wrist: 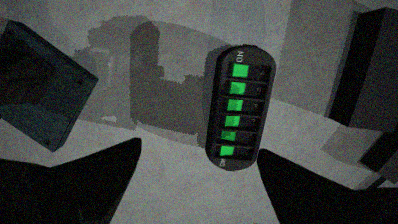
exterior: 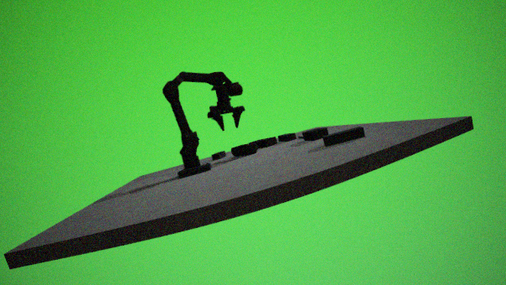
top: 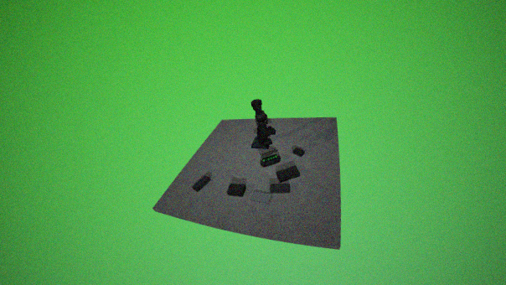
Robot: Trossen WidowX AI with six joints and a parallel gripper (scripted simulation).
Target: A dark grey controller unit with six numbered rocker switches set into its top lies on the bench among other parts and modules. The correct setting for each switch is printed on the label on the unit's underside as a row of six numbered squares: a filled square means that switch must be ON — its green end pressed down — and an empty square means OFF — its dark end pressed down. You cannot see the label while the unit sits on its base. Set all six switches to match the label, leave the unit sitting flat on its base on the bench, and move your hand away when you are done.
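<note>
The dark grey controller unit (top: 270,159) (wrist: 266,95) lies with its switches facing up. In the wrist view all six switches show green on their left halves. The fifth from the top is darker green than the others; the numbers are too blurred to read. The underside label is hidden. My gripper (exterior: 230,128) (wrist: 200,150) is open and empty, pointing down high above the bench. In the wrist view its right fingertip appears beside the unit's lower right end and its left fingertip is well left of the unit.
In the wrist view a dark block (wrist: 42,87) is at the left and another dark block (wrist: 370,75) at the right. The top view shows a small part (top: 298,151), a large block (top: 288,173), a flat module (top: 280,188), a squarish block (top: 236,189) and a long part (top: 201,183).
</note>
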